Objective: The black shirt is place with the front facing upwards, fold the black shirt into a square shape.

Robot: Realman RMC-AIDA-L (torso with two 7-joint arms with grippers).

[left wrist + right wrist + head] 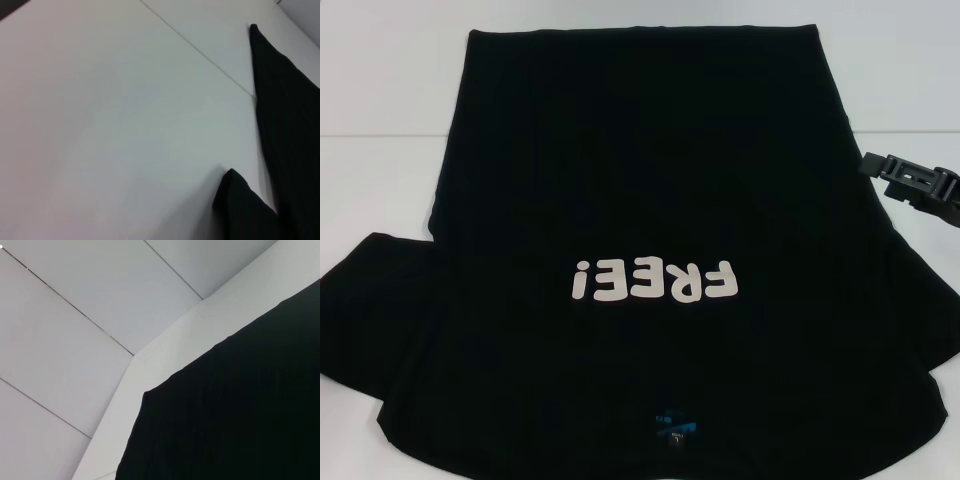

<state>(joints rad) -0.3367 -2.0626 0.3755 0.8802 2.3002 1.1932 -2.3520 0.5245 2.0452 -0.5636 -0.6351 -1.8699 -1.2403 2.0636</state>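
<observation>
the white table (380, 110) carries the black shirt (640, 180), spread flat and face up across the middle of my workspace. its left sleeve (370, 300) fans outward on my left side; the left wrist view shows only that sleeve tip and the shirt's side edge on the table. my left gripper does not appear in any view. the "free!" lettering (653, 281) sits mid-chest, reading upside down to me, with the blue neck label (672, 428) nearest me. my right gripper (912, 183) hangs at the shirt's right edge; its fingers are open.
</observation>
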